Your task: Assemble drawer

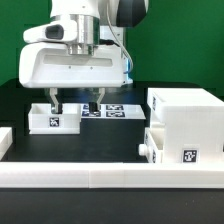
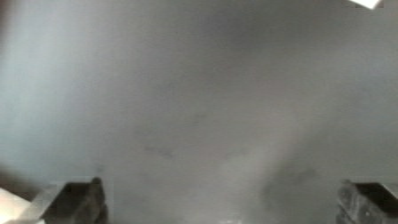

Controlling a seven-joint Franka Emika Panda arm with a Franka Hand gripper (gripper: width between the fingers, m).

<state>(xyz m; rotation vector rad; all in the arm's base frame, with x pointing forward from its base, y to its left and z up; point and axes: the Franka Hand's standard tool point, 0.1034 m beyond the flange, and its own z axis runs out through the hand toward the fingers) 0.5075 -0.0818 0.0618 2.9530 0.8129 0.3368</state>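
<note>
A large white drawer casing [image 1: 186, 122] stands at the exterior view's right, with a smaller white part [image 1: 150, 147] against its front left side. A small white box part [image 1: 44, 118] with a marker tag stands at the exterior view's left. My gripper [image 1: 72, 103] hangs low over the table, one finger over that small box, with its jaws wide apart. In the wrist view my gripper [image 2: 222, 205] shows only blurred dark table between the two fingertips [image 2: 71, 203]. It holds nothing.
The marker board [image 1: 108, 110] lies flat behind the gripper in the middle. A white rail [image 1: 90, 176] runs along the table's front edge, and a white block [image 1: 4, 140] sits at the far left edge.
</note>
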